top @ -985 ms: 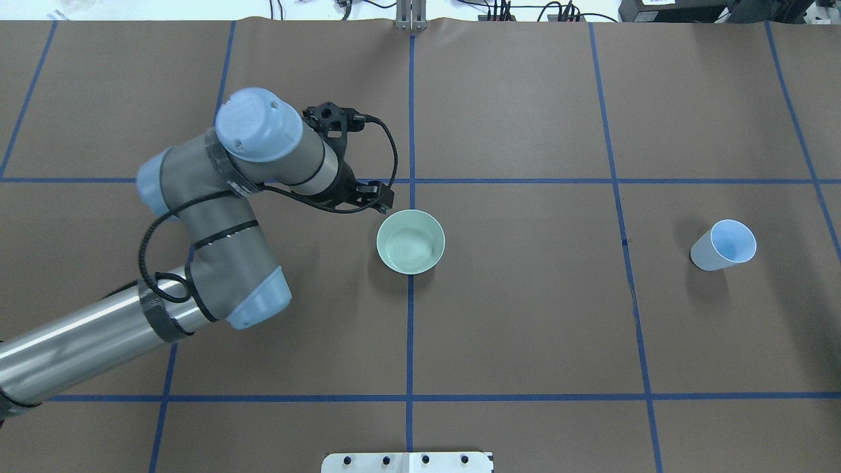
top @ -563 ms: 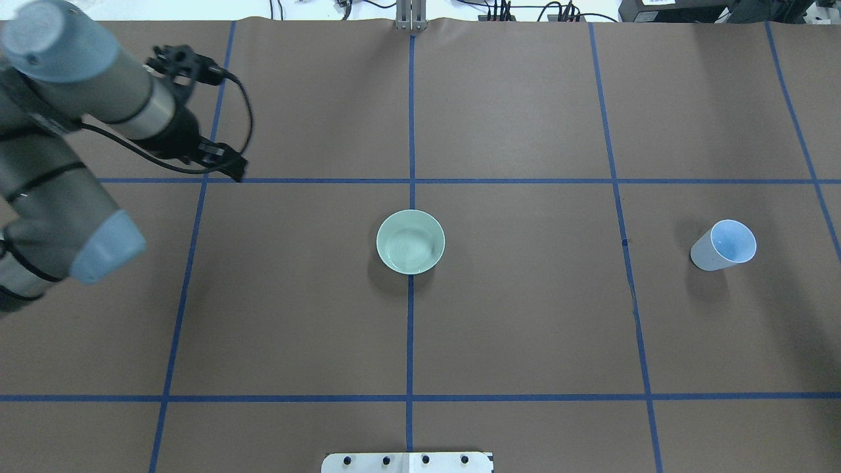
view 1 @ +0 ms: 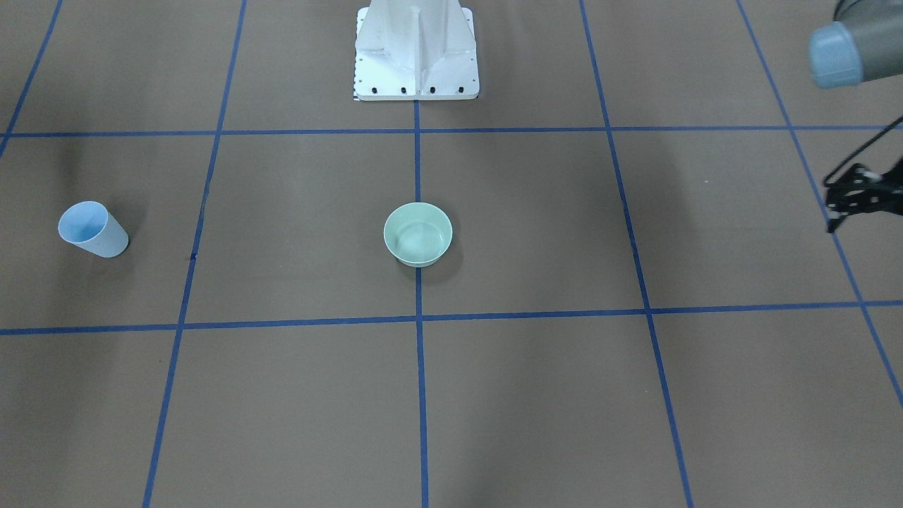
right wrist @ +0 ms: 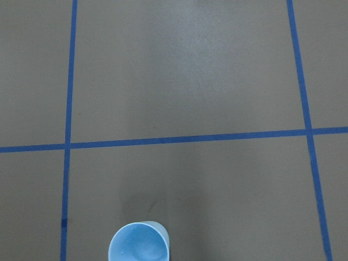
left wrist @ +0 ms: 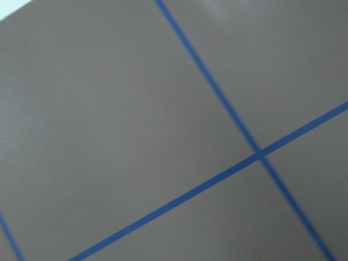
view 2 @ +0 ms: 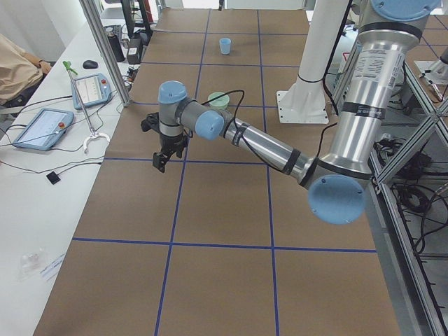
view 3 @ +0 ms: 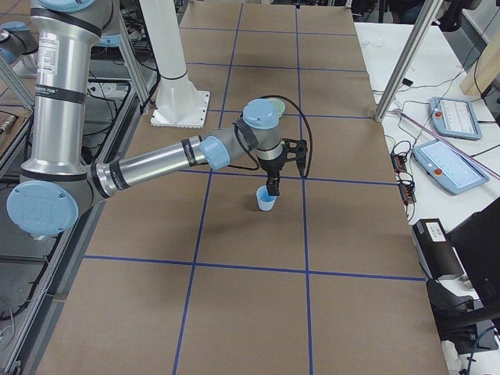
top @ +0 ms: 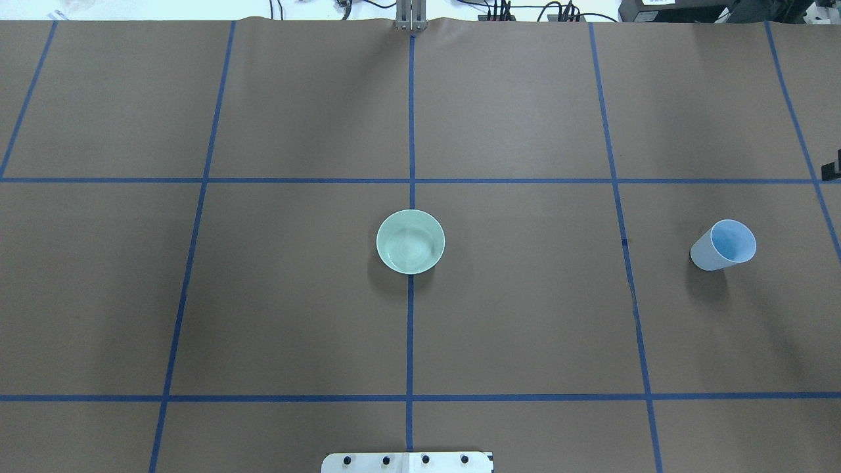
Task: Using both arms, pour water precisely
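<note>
The pale blue cup (top: pixel 723 245) stands upright on the table's right side; it also shows in the front view (view 1: pixel 92 229) and at the bottom of the right wrist view (right wrist: pixel 138 244). The pale green bowl (top: pixel 410 241) sits at the centre. No stream of water shows, and I cannot tell whether the cup or the bowl holds any. My right gripper (view 3: pixel 271 186) hangs near the cup without holding it; only a black sliver of it (top: pixel 836 164) enters the overhead view. My left gripper (view 2: pixel 162 157) hovers far left of the bowl, empty, at the front view's edge (view 1: pixel 850 194). Both grippers are open.
The white pedestal base (view 1: pixel 416 49) stands at the near middle edge. Blue tape lines grid the brown table (top: pixel 525 315). The left wrist view shows only table and tape. Tablets and a person are beside the table's far edge.
My left arm has pulled back from beside the bowl to the left and left the overhead view. A black sliver has appeared at that view's right edge. Bowl and cup have not moved.
</note>
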Controlling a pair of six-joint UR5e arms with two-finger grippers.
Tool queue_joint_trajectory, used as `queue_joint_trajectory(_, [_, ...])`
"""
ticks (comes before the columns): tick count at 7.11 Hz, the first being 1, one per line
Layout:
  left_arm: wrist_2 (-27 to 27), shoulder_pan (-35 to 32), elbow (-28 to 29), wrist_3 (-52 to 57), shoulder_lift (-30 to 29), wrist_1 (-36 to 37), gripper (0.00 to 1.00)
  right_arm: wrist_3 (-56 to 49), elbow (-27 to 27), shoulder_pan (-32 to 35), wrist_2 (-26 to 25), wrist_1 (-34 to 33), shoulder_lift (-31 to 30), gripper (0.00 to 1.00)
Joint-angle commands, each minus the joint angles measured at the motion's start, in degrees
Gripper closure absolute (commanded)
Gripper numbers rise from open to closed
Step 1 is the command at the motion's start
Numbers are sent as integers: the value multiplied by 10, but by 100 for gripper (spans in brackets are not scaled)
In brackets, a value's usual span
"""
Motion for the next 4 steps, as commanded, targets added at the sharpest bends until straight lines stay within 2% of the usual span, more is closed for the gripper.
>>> queue_joint_trajectory(1, [-34, -105, 96, 115, 11, -6, 0, 113, 51, -77, -63, 0, -7, 0])
queue_joint_trajectory(2, [-45, -130, 137, 116, 26, -10, 0, 182, 74, -134, -117, 0, -8, 0])
queue_joint_trajectory(4, [-78, -136, 140, 117, 42, -19, 0, 293, 91, -244, -235, 0, -9, 0])
